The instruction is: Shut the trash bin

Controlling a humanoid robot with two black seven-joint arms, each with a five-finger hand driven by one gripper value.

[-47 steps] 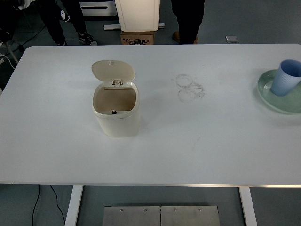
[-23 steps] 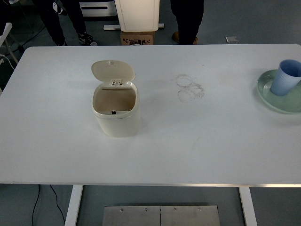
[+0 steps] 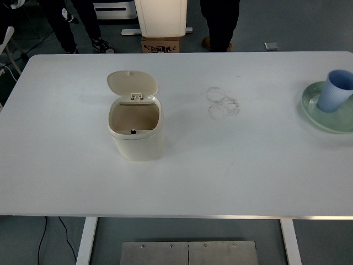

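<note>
**Open bin, no hand yet over the table**

From the head view we see just the fingers of our left hand, at the top edge left of centre; the right arm is out of the picture, so we cannot tell how its fingers stand. The small cream plastic trash bin stands upright on the white table, left of centre and well back from the near edge. Its round cream lid is tipped up and back on the hinge at the far rim, leaving the mouth open.

We judge the main risk to be the bin itself: it looks light, and a push on the lid from behind or the side could slide or topple it rather than swing the lid down. Pressing off-centre might also stop the lid short of its front catch, which shows as a small dark spot on the near rim.

Room is generous. Bare table surrounds the bin on every side. The pale blue cup on the pale green plate sits far off at the right edge, clear of any reach from the left. Legs of standing people show beyond the far edge.
</note>
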